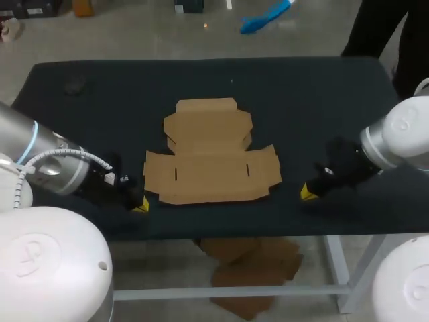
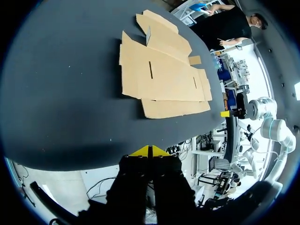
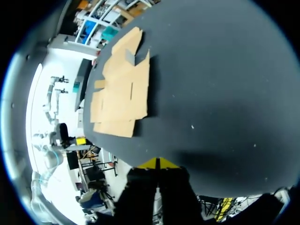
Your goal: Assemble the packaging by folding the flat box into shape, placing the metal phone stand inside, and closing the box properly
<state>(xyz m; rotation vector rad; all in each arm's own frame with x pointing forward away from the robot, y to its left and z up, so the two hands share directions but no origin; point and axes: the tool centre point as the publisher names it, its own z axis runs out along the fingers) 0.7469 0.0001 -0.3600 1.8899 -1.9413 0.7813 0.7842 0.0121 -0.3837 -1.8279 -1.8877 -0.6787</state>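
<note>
The cardboard box [image 1: 211,161] is lying flat and unfolded in the middle of the dark table [image 1: 100,114]. Its wide part with two thin slits is sitting closer to me, and its smaller part is pointing to the far side. In my left wrist view, one small flap on the far part is sticking up a little, while the other flaps are lying flat. I am keeping my left gripper [image 1: 141,204] at the near edge of the table, just beside the box's near left corner but not touching it. Its two yellow tips are pressing together with nothing between them. I am holding my right gripper [image 1: 307,192] near the same edge, off to the right of the box, with a strip of bare table in between. Its yellow tips are pressing together too, and they are holding nothing. Both grippers are pointing in toward the box from either side.
</note>
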